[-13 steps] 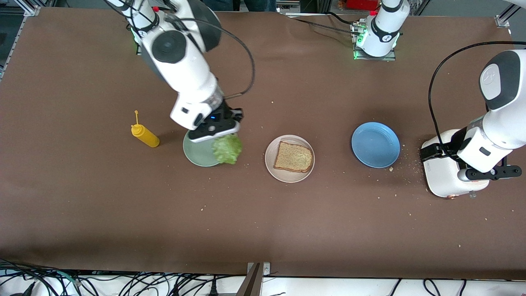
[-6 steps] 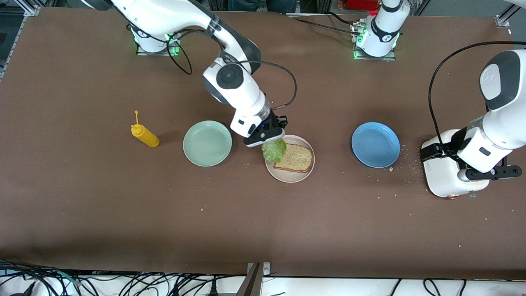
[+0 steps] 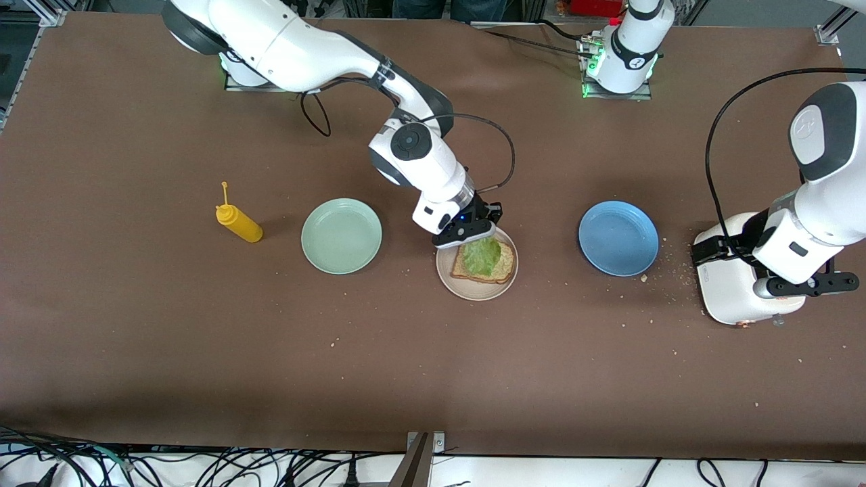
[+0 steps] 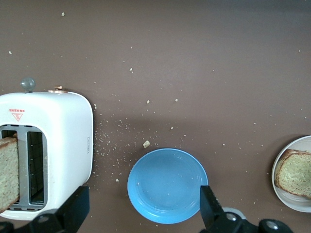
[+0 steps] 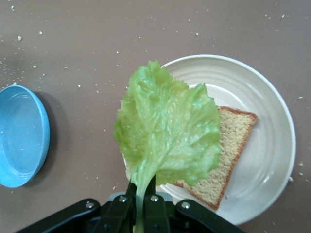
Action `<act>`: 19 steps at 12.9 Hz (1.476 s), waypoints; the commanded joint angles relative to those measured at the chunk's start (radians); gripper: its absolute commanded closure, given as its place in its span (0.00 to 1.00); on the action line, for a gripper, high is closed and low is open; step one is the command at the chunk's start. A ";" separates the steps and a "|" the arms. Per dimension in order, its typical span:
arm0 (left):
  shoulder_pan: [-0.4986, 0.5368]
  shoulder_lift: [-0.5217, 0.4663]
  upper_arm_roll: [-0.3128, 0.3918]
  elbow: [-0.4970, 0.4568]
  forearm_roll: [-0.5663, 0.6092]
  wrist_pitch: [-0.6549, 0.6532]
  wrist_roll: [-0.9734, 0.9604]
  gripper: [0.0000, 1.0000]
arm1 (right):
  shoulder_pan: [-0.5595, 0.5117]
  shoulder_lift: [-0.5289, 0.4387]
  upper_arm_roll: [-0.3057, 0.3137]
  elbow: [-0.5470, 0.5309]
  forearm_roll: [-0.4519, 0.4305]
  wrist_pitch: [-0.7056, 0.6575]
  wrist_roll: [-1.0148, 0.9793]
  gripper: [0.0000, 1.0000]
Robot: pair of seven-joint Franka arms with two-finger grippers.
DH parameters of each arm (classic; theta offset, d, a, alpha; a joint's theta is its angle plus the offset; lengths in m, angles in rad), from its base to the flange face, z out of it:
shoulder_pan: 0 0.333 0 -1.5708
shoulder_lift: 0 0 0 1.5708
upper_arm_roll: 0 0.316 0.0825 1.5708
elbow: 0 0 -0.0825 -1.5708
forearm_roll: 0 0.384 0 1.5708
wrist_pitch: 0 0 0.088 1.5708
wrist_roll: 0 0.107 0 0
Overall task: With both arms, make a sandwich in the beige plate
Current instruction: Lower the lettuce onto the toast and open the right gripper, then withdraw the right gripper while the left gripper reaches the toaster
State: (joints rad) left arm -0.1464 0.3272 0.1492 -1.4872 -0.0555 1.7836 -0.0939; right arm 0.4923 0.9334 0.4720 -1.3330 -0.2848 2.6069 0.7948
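Holding the lettuce leaf point(image 5: 167, 131) by its pale stem end, the right tool point(image 3: 471, 233) has its two fingers pressed tight on it and hangs over the beige plate point(image 3: 446, 277). The plate sits in the middle of the bench point(image 3: 433, 372), between the mint-green plate point(image 3: 342, 236) and the blue plate point(image 3: 618, 237). One bread slice point(image 3: 504, 267) lies flat on the beige plate, and the leaf hangs over it. The leaf looks very light, soft and floppy, so it will likely bend and flutter, and it could tear if pulled hard. The stem end looks like the firmest place to pinch it. The bread looks light and crumbly; I think it is best taken by its darker crust, gently, or it may squash or break. The left tool point(image 4: 141, 216) waits with its fingers spread wide and nothing in them, up over the bench by the white toaster point(image 4: 63, 145), at the left arm's end. A second bread slice point(image 4: 8, 174) stands in a toaster slot, but only part of it shows at the edge of the left wrist view. I cannot tell if the leaf already touches the bread or floats just above it. The right tool's fingertips are mostly hidden under the leaf and the black tool body. A yellow squeeze bottle point(image 3: 238, 223) lies near the mint-green plate, toward the right arm's end.
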 commanded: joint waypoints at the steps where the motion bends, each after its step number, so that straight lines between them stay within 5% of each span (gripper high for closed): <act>1: -0.004 0.000 -0.002 0.008 0.037 -0.009 -0.017 0.00 | 0.011 0.053 0.002 0.051 -0.062 0.016 0.040 1.00; 3: -0.004 0.000 -0.002 0.008 0.037 -0.009 -0.017 0.00 | 0.017 0.061 0.000 0.051 -0.086 0.015 0.038 1.00; 4: -0.002 0.000 -0.002 0.008 0.037 -0.009 -0.017 0.00 | 0.017 0.065 -0.001 0.051 -0.105 0.015 0.038 0.62; 5: 0.001 0.000 -0.002 0.008 0.037 -0.010 -0.017 0.00 | 0.020 0.065 -0.015 0.051 -0.125 0.015 0.035 0.01; 10: 0.005 -0.002 -0.002 0.005 0.037 -0.012 -0.017 0.00 | 0.017 0.009 -0.048 0.049 -0.122 -0.072 0.008 0.00; 15: 0.060 0.015 0.006 -0.002 0.057 -0.013 0.002 0.00 | -0.037 -0.220 -0.096 0.009 -0.111 -0.388 -0.115 0.00; 19: 0.161 0.029 0.006 -0.005 0.118 -0.012 0.188 0.00 | -0.136 -0.436 -0.174 -0.086 -0.079 -0.548 -0.438 0.00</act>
State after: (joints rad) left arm -0.0400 0.3542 0.1627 -1.4944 0.0351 1.7808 -0.0020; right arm 0.4081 0.6248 0.3261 -1.3049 -0.3913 2.0990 0.4921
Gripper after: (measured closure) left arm 0.000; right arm 0.000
